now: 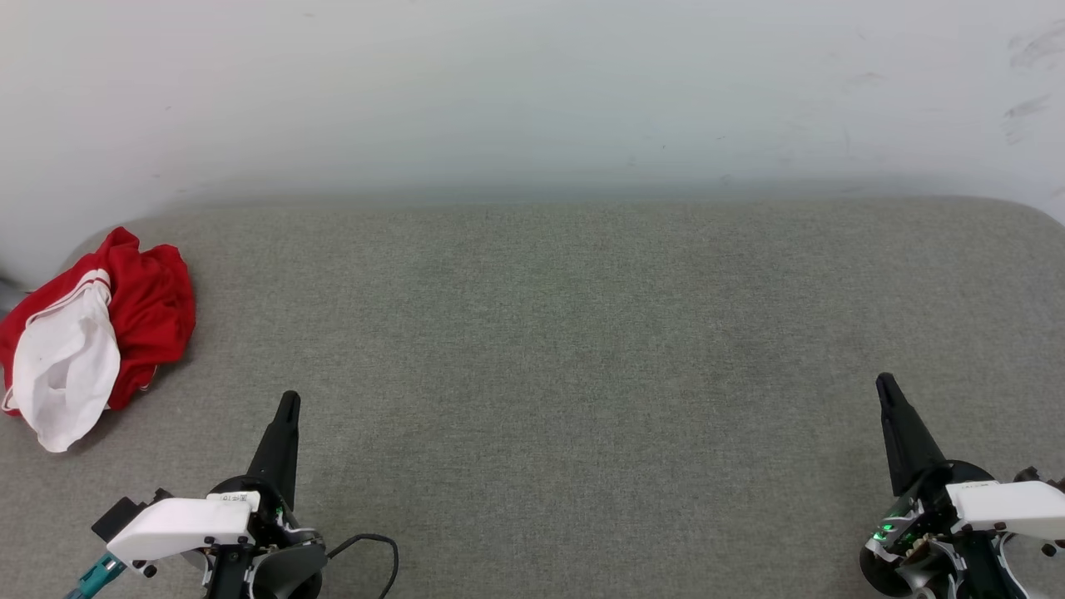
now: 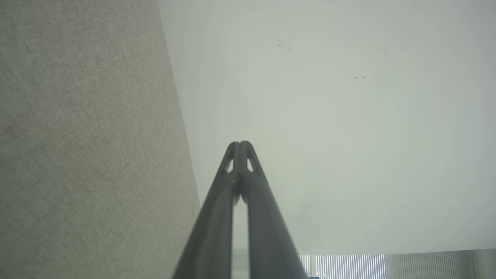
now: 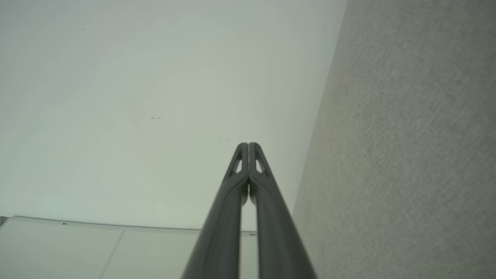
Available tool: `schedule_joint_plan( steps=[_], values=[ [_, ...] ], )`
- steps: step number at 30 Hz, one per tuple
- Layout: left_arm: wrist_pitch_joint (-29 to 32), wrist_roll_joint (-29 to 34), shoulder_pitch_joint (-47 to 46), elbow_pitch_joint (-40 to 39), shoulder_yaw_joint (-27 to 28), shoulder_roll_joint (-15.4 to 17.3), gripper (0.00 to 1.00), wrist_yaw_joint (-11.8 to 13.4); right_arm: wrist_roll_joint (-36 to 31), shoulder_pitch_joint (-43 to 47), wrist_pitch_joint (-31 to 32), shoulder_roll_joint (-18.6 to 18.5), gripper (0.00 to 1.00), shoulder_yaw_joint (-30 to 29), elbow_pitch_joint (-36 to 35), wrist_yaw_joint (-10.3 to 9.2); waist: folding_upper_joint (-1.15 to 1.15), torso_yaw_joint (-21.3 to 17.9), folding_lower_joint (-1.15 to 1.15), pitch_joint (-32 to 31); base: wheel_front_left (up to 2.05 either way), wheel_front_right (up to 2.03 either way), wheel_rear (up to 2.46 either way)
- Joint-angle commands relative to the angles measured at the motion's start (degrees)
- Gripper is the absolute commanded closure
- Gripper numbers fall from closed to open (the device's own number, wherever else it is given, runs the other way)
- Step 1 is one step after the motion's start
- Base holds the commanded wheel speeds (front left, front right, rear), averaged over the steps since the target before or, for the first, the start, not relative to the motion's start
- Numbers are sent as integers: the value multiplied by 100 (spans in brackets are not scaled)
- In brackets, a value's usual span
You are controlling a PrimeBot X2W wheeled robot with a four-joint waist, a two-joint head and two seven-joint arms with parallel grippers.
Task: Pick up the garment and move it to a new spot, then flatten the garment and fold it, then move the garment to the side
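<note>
Grey fabric surface (image 1: 582, 374) against pale wall (image 1: 532, 83); crumpled red-white shirt (image 1: 91, 333) at far left. L gripper (image 1: 289, 399) & R gripper (image 1: 884, 381) both pressed together.

grey fabric surface against a pale wall

the surface (image 1: 582, 349) is a grey woven cloth with rounded far corners, its back edge meeting the wall (image 1: 532, 91). dark scuffs (image 1: 1027, 108) mark the wall at upper right in the head view; a few black specks (image 2: 358, 77) dot it in the left wrist view, where blinds (image 2: 348, 266) line the bottom edge. pale panels (image 3: 58, 252) lie below the wall in the right wrist view.
</note>
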Motion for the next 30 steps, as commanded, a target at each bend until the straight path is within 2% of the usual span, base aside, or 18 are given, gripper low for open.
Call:
schedule_joint_plan(
  steps=[1, 30],
  values=[
    [12, 0, -42, -4, 14, 3, 100, -7, 23, -63, 5, 17, 100, 1, 4, -2, 0, 0, 0, 0, 0, 0, 0],
    [12, 1, -42, -5, 13, 3, 100, -7, 23, -63, 4, 18, 100, 1, 4, -2, 0, 0, 0, 0, 0, 0, 0]
  ],
)
